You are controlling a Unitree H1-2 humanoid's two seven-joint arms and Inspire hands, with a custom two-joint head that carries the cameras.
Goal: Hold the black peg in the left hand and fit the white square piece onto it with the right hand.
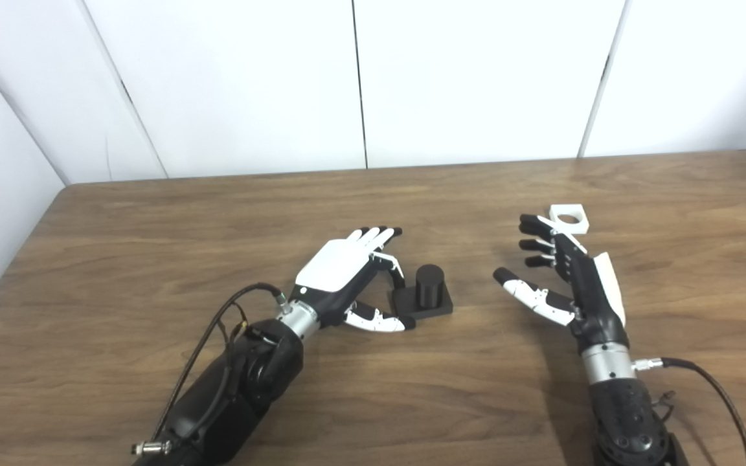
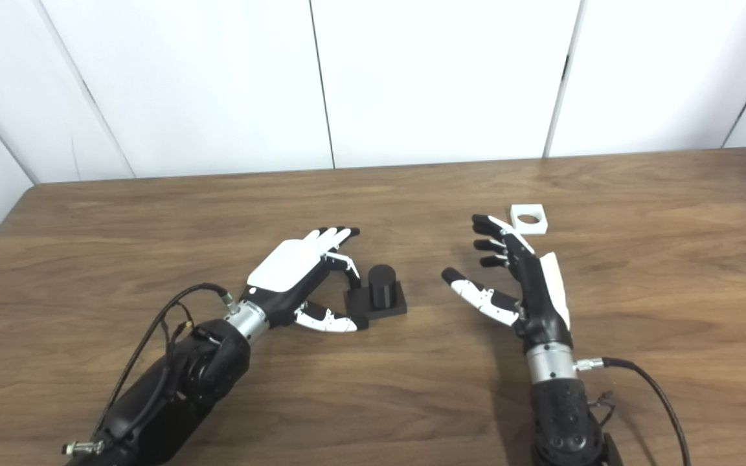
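Wood-grain table [image 1: 153, 213] fills most of what we see, backed by white wall panels [image 1: 230, 84]. On it our left hand [image 1: 340, 275] reaches in palm down, fingers spread and curled loosely, thumb stretched along the near edge of the black peg [image 1: 426, 291]. We cannot tell whether thumb or fingertips touch its base yet; nothing is clamped. The peg is a short upright cylinder on a flat square base, resting on the table near the middle, just right of that hand.

Our right hand [image 2: 522, 278] stands on edge, fingers apart and holding nothing, thumb pointing toward the peg. The white square piece [image 2: 529, 218], with its round hole facing up, lies flat on the table just beyond those fingertips, well apart from the peg.

We judge the step in hand to be reaching for the white piece with the right hand. To hold the peg well, we should pinch the base from its sides, leaving the cylinder's top free. We should keep the peg vertical. The right hand should grip the outer edges of the white piece so the hole stays unblocked.
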